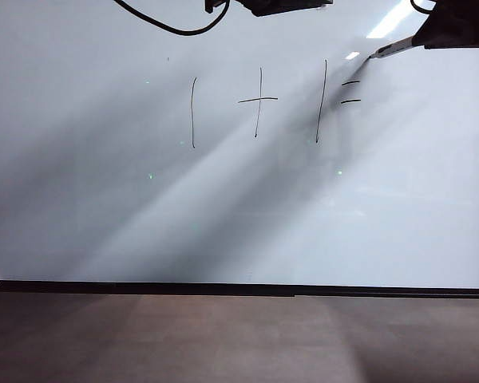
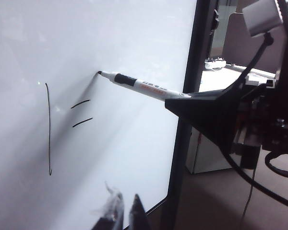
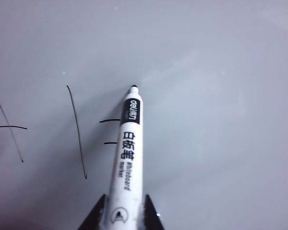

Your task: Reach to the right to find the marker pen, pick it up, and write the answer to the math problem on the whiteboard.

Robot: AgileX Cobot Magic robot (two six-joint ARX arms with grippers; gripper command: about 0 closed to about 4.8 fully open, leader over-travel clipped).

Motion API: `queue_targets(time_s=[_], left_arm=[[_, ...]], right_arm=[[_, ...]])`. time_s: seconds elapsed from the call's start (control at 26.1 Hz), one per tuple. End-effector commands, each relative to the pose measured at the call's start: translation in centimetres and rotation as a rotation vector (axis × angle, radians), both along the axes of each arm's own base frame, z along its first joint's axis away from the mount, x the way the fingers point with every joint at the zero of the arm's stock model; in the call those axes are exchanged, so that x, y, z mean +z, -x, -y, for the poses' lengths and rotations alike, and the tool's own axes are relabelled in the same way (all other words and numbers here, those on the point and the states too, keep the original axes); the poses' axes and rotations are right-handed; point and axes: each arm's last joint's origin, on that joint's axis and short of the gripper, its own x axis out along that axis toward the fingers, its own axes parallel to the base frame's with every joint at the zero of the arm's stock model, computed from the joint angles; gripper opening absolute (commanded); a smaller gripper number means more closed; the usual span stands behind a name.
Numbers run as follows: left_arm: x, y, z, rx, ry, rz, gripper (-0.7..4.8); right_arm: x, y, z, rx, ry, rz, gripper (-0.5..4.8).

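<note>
Right tool (image 3: 119,213) is clamped on the pen (image 3: 126,153), whose tip meets the whiteboard (image 1: 104,199) just above the equals sign (image 1: 350,92). Left tool (image 2: 125,213), fingers nearly together, hangs near the board's edge.
</note>
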Motion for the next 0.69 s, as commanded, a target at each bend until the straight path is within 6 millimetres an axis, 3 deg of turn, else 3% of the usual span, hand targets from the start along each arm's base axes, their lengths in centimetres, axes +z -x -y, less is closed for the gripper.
queue_targets(time_s=[0.04,0.69], left_arm=[[0.42,0.1,-0.02,-0.006,0.017,0.01,0.27],[0.42,0.1,-0.02,-0.006,0.017,0.01,0.27]], right_arm=[[0.47,0.03,0.07,-0.007,0.002,0.032,-0.06],[0.44,-0.06,0.8,-0.054,0.001,0.028,-0.06]])
